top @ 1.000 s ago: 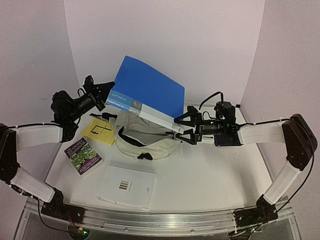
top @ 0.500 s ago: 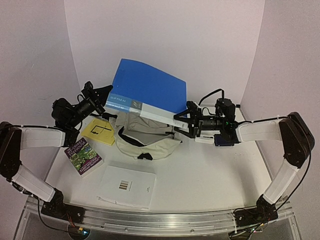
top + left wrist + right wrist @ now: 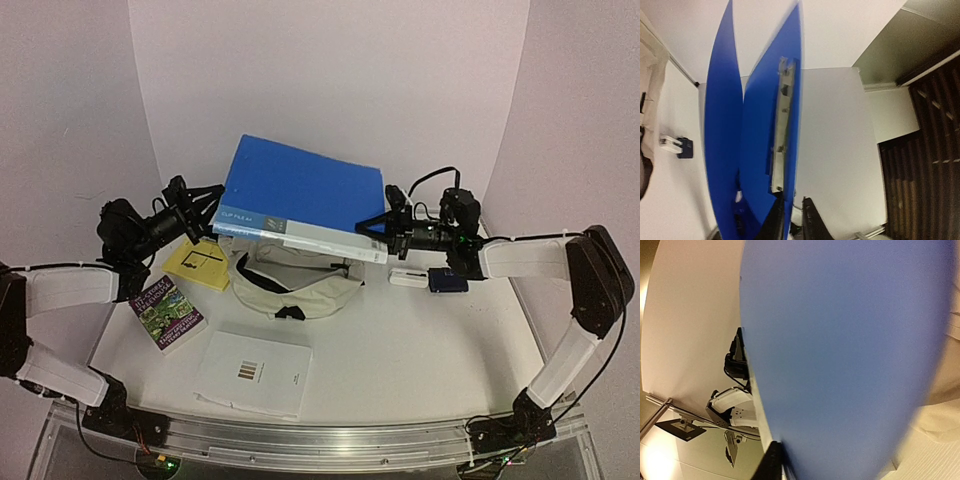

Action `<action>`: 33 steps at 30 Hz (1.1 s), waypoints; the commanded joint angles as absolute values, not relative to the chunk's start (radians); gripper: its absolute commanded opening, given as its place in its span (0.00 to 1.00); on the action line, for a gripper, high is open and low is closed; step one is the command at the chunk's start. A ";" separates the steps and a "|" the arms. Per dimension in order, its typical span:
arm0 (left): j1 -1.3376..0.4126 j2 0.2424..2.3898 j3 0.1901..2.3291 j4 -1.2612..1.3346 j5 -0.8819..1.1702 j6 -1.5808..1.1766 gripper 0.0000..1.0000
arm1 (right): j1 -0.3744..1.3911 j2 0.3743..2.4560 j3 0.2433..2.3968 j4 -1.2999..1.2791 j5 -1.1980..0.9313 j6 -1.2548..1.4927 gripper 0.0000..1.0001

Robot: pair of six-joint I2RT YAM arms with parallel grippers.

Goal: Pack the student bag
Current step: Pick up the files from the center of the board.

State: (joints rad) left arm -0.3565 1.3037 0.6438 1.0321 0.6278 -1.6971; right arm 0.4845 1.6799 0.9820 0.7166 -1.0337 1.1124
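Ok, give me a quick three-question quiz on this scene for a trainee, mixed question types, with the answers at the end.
1. True or false: the blue folder is raised off the table, over the student bag.
2. Which lies nearest the table's front edge? A: the yellow booklet. B: the white booklet. C: the plant book.
3. Fill in: the small white box lies on the ___ arm's side.
Key: 1 true; 2 B; 3 right.
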 commanded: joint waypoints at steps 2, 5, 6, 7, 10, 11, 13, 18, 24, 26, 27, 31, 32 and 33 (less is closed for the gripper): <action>-0.359 1.069 0.753 0.402 0.682 -1.306 0.50 | 0.478 1.594 1.014 0.726 -1.069 1.021 0.00; -0.359 0.972 0.928 -0.123 0.566 -0.984 0.84 | 0.470 1.547 0.996 0.648 -1.087 0.944 0.00; -0.359 0.962 0.956 -0.195 0.553 -0.911 0.91 | 0.470 1.529 0.996 0.599 -1.093 0.895 0.00; -0.358 0.958 0.975 -0.248 0.568 -0.864 0.96 | 0.470 1.514 0.999 0.555 -1.097 0.847 0.00; -0.357 1.003 1.006 -0.352 0.685 -0.786 1.00 | 0.470 1.472 1.006 0.461 -1.120 0.759 0.00; -0.357 1.018 1.003 -0.356 0.732 -0.778 1.00 | 0.471 1.464 1.006 0.454 -1.133 0.747 0.00; -0.357 1.039 0.970 -0.324 0.814 -0.780 1.00 | 0.483 1.455 1.013 0.438 -1.164 0.722 0.00; -0.359 1.028 0.891 -0.136 0.967 -0.823 0.99 | 0.522 1.453 1.078 0.256 -1.190 0.580 0.00; -0.360 0.977 0.804 0.038 1.017 -0.902 0.79 | 0.527 1.500 1.128 0.250 -1.225 0.574 0.00; -0.359 0.976 0.793 0.014 0.998 -0.902 0.76 | 0.528 1.513 1.142 0.251 -1.231 0.574 0.00; -0.359 0.975 0.792 -0.017 0.976 -0.894 0.77 | 0.529 1.519 1.149 0.251 -1.234 0.575 0.00; -0.357 0.970 0.816 -0.190 0.822 -0.844 0.88 | 0.529 1.516 1.168 0.249 -1.235 0.578 0.00; -0.358 0.973 0.826 -0.230 0.777 -0.832 0.90 | 0.529 1.515 1.170 0.249 -1.235 0.581 0.00; -0.358 0.980 0.838 -0.265 0.744 -0.820 0.91 | 0.529 1.513 1.171 0.249 -1.235 0.583 0.00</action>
